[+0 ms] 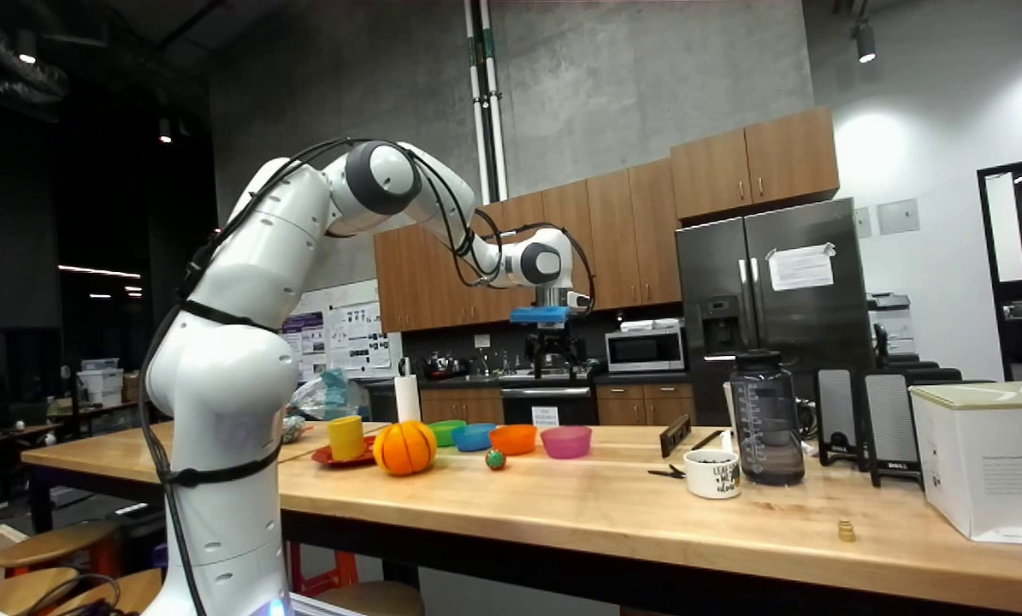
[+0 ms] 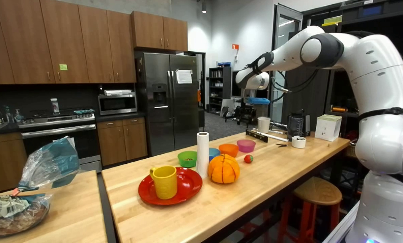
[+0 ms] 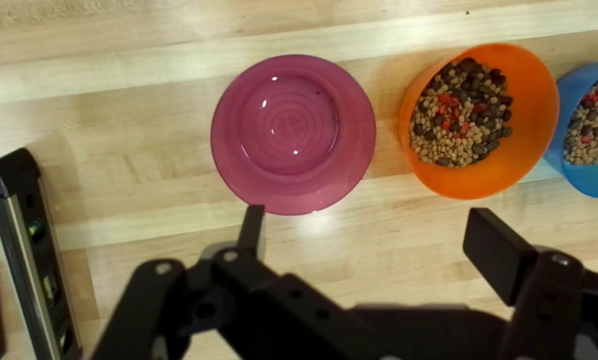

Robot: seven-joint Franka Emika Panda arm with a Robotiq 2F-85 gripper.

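Observation:
My gripper (image 3: pixel 366 220) is open and empty in the wrist view, fingers wide apart above the wooden table. It also shows high over the table in both exterior views (image 1: pixel 555 370) (image 2: pixel 243 113). Nearest it in the wrist view is a pink bowl (image 3: pixel 291 125), which looks empty; the left fingertip overlaps its rim in the picture. Beside it is an orange bowl (image 3: pixel 531 120) holding a mix of beans, lentils and red bits. A blue bowl (image 3: pixel 596 180) with a similar mix is cut off at the right edge. A green bowl (image 2: pixel 187 159) stands past these in both exterior views.
A black level (image 3: pixel 33 240) lies left of the pink bowl. An orange pumpkin (image 2: pixel 224 168), a strawberry (image 2: pixel 248 158), a paper roll (image 2: pixel 202 155) and a red plate (image 2: pixel 189 190) with a yellow mug (image 2: pixel 166 182) stand nearby. A bottle (image 1: pixel 767 419) and white cup (image 1: pixel 712 475) are farther along.

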